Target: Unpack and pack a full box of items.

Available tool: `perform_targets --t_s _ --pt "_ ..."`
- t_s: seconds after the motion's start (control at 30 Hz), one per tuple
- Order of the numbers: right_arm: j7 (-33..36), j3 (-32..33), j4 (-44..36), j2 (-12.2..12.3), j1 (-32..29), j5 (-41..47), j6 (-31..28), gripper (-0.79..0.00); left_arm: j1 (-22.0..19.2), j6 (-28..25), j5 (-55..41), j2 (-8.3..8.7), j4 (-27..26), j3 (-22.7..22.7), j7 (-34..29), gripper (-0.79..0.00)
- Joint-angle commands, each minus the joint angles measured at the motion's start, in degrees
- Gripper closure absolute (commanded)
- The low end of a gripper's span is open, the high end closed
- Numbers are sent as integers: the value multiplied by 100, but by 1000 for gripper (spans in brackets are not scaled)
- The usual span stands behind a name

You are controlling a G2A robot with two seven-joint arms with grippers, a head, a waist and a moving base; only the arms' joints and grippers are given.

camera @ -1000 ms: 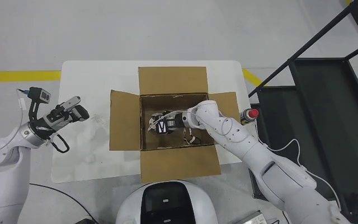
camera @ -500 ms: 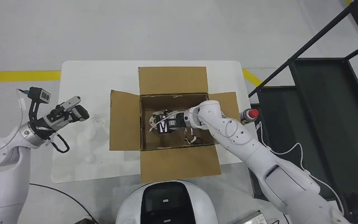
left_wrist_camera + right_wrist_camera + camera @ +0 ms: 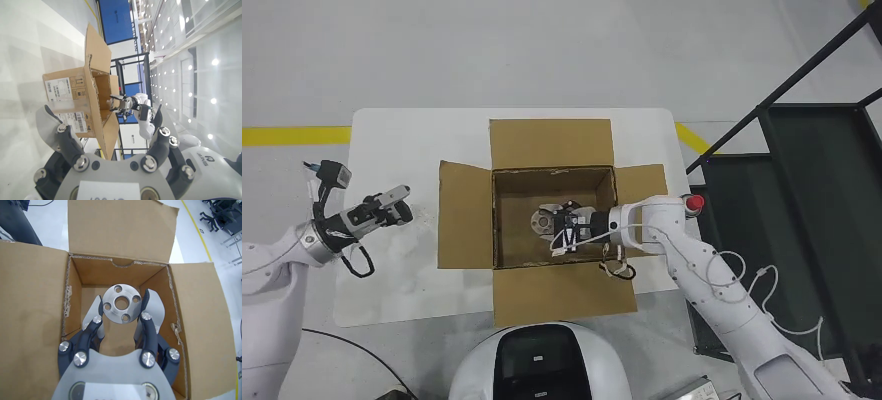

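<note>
An open cardboard box [image 3: 550,142] stands mid-table with its four flaps spread. My right gripper [image 3: 548,222] is over the opening, shut on a round metal flange [image 3: 539,221]. In the right wrist view the flange [image 3: 122,306], with a centre hole and four bolt holes, sits between my gripper's [image 3: 122,297] fingertips above the bare box floor [image 3: 113,336]. My left gripper [image 3: 399,207] is low over the table left of the box, open.
A red-capped can [image 3: 688,205] stands at the table's right edge by the box flap. A black metal rack [image 3: 802,160] rises to the right of the table. Faint smudges show on the white table [image 3: 402,140] left of the box.
My right gripper has drawn back to the right and come up with the flange. My left gripper has moved down and a little toward the box.
</note>
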Motion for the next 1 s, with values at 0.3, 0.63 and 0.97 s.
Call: perform_targets --t_s 0.3,0.63,0.97 --pt "48 416 -423 85 -484 285 171 0 -399 -301 16 -12 253 412 -499 -785" --pt "38 411 -423 83 -506 304 232 0 -301 -263 154 -14 180 495 -314 -785" --pt "46 1208 -804 246 -989 466 257 0 -906 -457 285 -104 575 1300 -528 -785"
